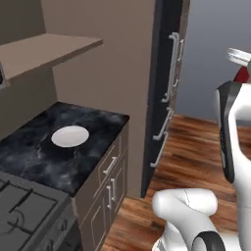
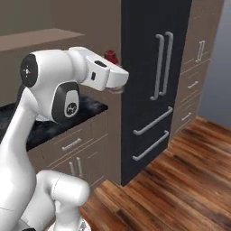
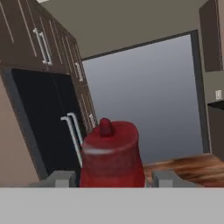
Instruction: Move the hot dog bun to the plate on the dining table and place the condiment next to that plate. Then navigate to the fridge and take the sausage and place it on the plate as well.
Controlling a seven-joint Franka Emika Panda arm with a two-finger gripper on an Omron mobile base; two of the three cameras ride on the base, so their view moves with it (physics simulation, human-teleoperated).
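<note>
Hand view | claw (image 3: 112,178) clamped on condiment (image 3: 112,154) | red bottle, rounded red cap | fridge (image 3: 43,118) behind

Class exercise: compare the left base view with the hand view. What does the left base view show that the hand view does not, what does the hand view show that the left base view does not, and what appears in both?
Left base view alone: a small white plate on the black marbled worktop, the stove corner, the cabinet drawers.

Hand view alone: the gripper shut on the condiment, the upper cabinets.

Both: the black fridge with its grey handles, the wooden floor.
</note>
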